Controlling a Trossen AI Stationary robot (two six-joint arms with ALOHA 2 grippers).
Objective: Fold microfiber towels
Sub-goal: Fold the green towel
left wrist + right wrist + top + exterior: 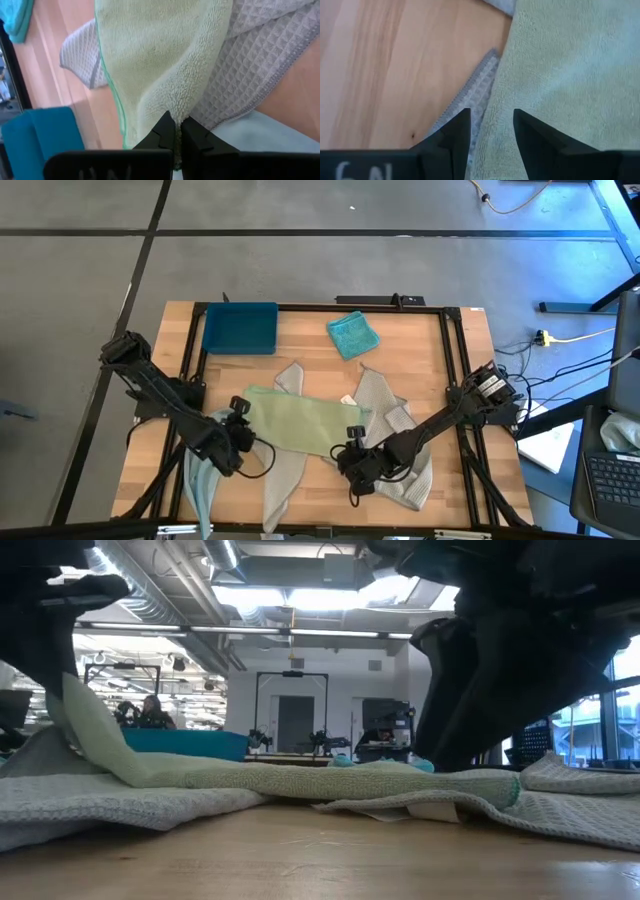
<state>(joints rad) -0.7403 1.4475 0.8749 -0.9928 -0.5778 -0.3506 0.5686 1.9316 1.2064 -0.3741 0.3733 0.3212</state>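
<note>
Left gripper point(174, 131): it sits over the near left part of the table, its fingers pressed together on a pinch of the pale green towel; the cloth bunches into a ridge where the tips meet.
Right gripper point(491, 131): near the front middle of the table, its fingers are spread apart with a gap between them, poised over the right end of the pale green towel and gripping nothing.
Pale green towel point(290, 420): it lies spread across the middle of the table between the two grippers, on top of the grey cloths; in the low view its left end rises off the table.
Grey towels point(392, 420): two waffle-weave cloths lie rumpled under and beside the green one, one reaching toward the front edge, the other spread to the right under the right arm.
Pale blue towel point(200, 480): it hangs at the near left, below the left gripper.
Teal towel point(352, 335): it lies folded at the far side of the table, well apart from the pile.
Dark blue tray point(240, 328): it rests at the far left corner.
Table point(420, 340): a light wooden top in a black frame.
</note>
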